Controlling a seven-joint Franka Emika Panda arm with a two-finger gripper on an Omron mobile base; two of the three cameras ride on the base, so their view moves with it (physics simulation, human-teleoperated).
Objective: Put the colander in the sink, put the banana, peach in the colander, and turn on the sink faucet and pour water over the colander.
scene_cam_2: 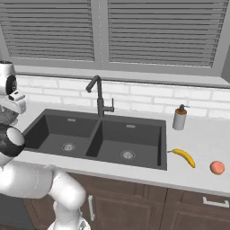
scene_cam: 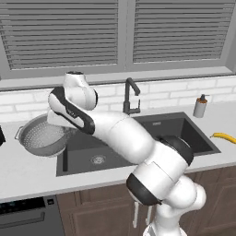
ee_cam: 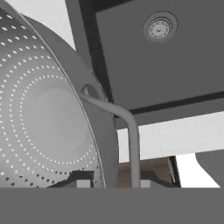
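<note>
Colander gripped at its rim, not yet moved to the sink

The end effector (ee_cam: pixel 109 183) is clenched on the colander (scene_cam: pixel 44 136), held at the sink's (scene_cam: pixel 83 159) left edge above the worktop (scene_cam: pixel 27 170). Far to its right, banana (scene_cam_2: pixel 184 157) and peach (scene_cam_2: pixel 217 167) are left unplaced; the sink faucet (scene_cam: pixel 131 97) is judged untouched.

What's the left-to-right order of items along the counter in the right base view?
sink faucet → soap dispenser → banana → peach
</note>
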